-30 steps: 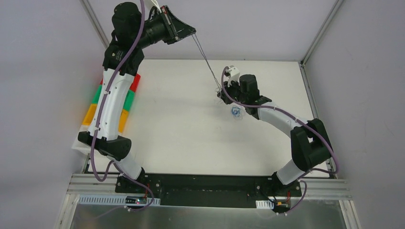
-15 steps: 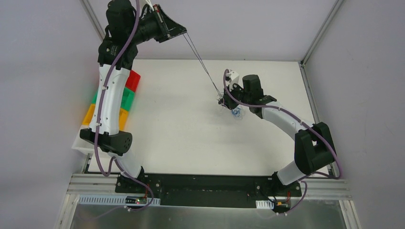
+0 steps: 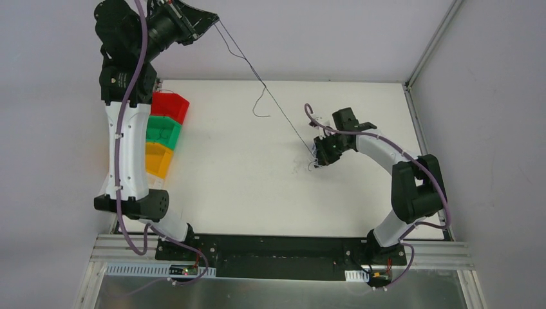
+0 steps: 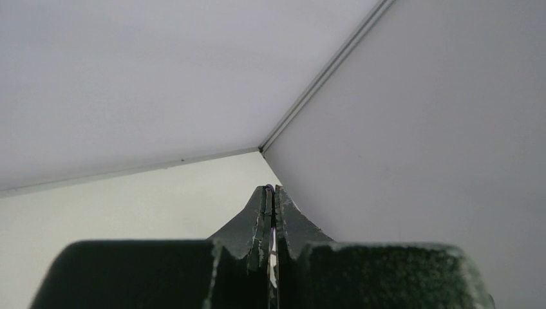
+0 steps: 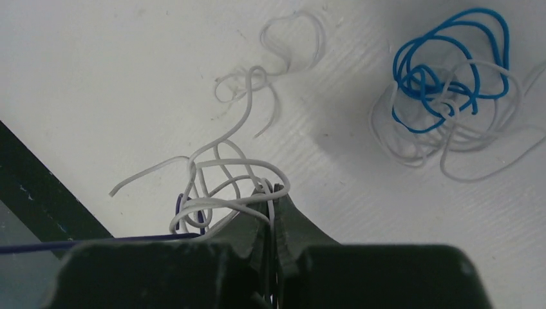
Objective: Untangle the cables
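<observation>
A thin dark purple cable [image 3: 277,104] runs taut through the air from my left gripper [image 3: 216,23], high at the back left, down to my right gripper [image 3: 313,159] low over the white table [image 3: 225,187]. A loose end [image 3: 259,106] hangs off it. In the left wrist view my left gripper [image 4: 272,190] is shut on the purple strand. My right gripper [image 5: 273,192] is shut on a knot of white cable [image 5: 225,174], with the purple cable [image 5: 96,244] leaving to the left. A blue coil [image 5: 444,71] wound with white cable lies on the table beyond.
Red [image 3: 170,106], green [image 3: 164,132] and yellow [image 3: 158,159] bins stand in a row at the table's left edge, beside the left arm. Grey walls close in the back and both sides. The arms' base rail [image 3: 283,248] runs along the near edge.
My left gripper swung left and higher, drawing the purple cable out longer and freeing a dangling end. My right gripper shifted nearer on the table and now covers the blue coil in the top view.
</observation>
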